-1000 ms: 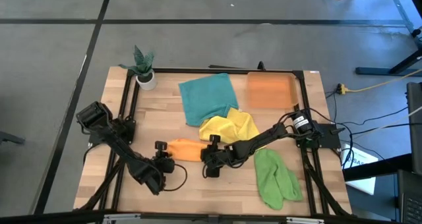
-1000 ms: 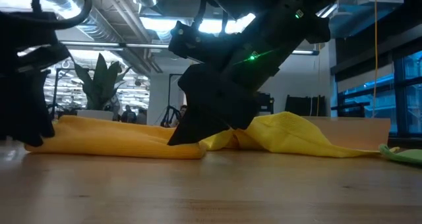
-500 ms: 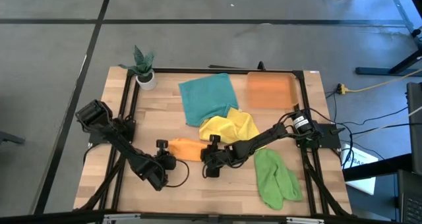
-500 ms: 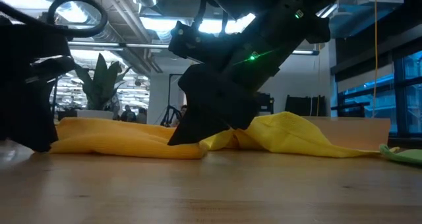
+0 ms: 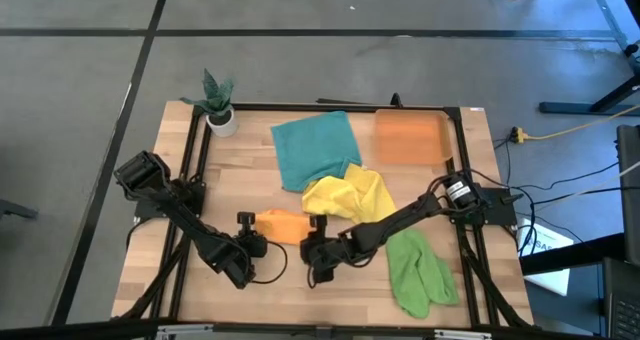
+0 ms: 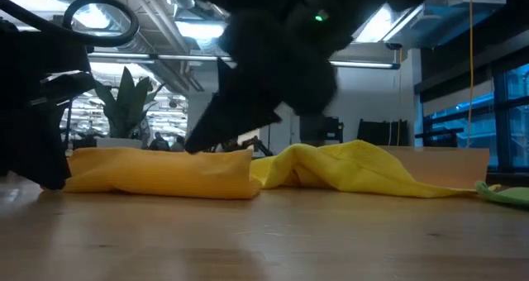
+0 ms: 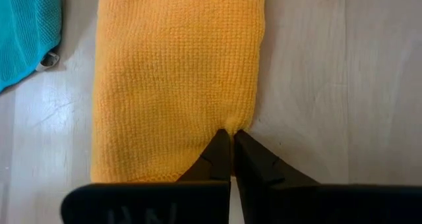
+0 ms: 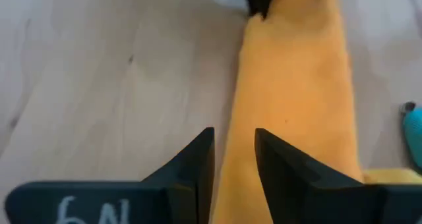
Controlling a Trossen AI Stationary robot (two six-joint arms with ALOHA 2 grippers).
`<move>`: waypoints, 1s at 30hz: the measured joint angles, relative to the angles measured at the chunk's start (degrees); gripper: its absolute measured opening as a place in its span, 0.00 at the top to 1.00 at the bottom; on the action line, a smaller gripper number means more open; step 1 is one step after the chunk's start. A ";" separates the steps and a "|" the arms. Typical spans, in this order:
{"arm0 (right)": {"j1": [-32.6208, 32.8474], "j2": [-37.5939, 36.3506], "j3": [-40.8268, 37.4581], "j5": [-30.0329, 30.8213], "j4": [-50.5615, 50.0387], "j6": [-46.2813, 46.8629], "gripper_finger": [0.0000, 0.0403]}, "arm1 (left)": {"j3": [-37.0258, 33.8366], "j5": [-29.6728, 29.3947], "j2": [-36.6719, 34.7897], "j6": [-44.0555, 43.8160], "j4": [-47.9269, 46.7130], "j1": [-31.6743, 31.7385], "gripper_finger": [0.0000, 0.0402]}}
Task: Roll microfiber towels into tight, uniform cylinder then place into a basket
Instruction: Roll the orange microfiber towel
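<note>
orange towel point(image 5: 281, 225): folded into a long strip, lower middle of the high view, long axis running left-right

left gripper point(image 7: 230, 136): pinched tight on the strip's left end edge

right gripper point(image 5: 316, 255): just below the strip's right end, jaws part open, nothing held

basket point(image 5: 409, 137): upper right, well away

nearer arm: honestly both, one per end

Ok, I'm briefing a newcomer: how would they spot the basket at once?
Start at the table's far edge, opposite the arms. Past the spread teal towel, toward the right arm's side, lies the basket. It is a flat, rigid, translucent orange rectangle, unlike the soft towels.
</note>
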 joint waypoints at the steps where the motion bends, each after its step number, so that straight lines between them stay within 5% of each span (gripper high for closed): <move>1: 0.14 0.00 -0.26 0.00 -0.29 -0.88 0.73 | 0.00 0.00 0.00 -0.01 0.00 0.00 1.00; 25: -0.26 -0.02 -6.17 2.01 0.83 -2.52 0.73 | -0.09 0.00 0.11 -0.14 0.11 0.00 1.00; 30: -0.41 0.46 -6.17 2.15 1.02 -0.74 0.82 | -0.09 0.00 0.11 -0.14 0.11 0.00 1.00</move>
